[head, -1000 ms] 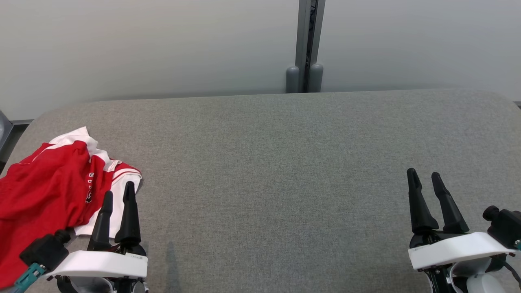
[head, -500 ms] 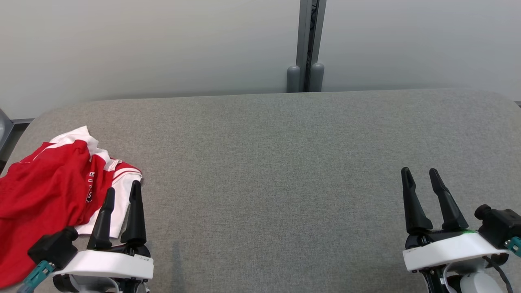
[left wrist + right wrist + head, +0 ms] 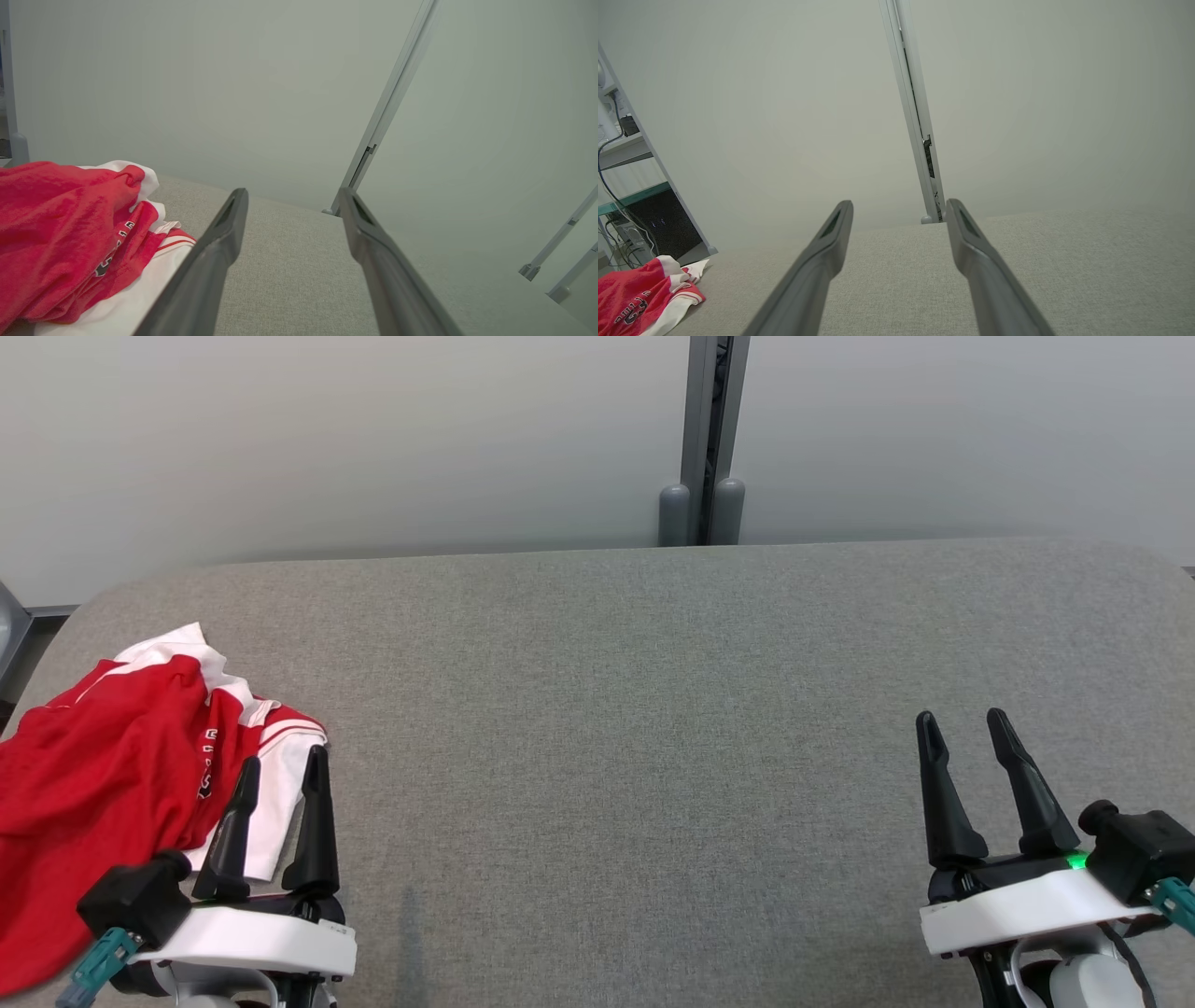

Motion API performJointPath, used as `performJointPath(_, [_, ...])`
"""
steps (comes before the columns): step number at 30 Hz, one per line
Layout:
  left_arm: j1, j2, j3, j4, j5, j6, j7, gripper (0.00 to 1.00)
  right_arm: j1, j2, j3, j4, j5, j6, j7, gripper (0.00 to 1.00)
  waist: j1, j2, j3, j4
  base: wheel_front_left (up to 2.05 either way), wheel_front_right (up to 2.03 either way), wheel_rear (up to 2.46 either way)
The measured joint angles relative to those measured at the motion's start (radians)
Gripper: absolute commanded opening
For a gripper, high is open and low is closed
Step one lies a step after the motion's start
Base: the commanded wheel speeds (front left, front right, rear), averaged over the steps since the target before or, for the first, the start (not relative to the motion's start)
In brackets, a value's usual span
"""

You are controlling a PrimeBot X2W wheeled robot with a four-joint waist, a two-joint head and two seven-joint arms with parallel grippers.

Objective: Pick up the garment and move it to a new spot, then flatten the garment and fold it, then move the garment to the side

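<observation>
A crumpled red and white garment [image 3: 112,775] lies at the left end of the grey padded table [image 3: 616,709], part of it hanging past the near left edge. My left gripper [image 3: 285,765] stands open right beside the garment's white hem, with nothing between its fingers. In the left wrist view the garment [image 3: 65,242] fills the lower left and the left gripper [image 3: 292,203] points past it. My right gripper [image 3: 962,721] stands open and empty at the near right. The right wrist view shows the garment [image 3: 640,296] far off at lower left and the right gripper [image 3: 899,207].
A pale partition wall with a grey post [image 3: 700,439] runs along the table's far edge. Shelving with cables and dark equipment [image 3: 630,205] stands beyond the table's left end. The table has rounded corners.
Both grippers have drifted slightly, the left one a little up and to the right, the right one a little up and to the left. The garment has not moved.
</observation>
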Motion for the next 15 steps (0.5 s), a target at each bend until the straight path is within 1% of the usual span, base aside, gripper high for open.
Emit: performJointPath(15, [-0.002,0.002,0.001,-0.006,0.136,0.000,-0.029,1.00,-0.004,-0.001,0.010,-0.012,-0.109,0.000,-0.028,1.00,0.0000,0.0000,0.006,0.002,0.00,0.00,0.00])
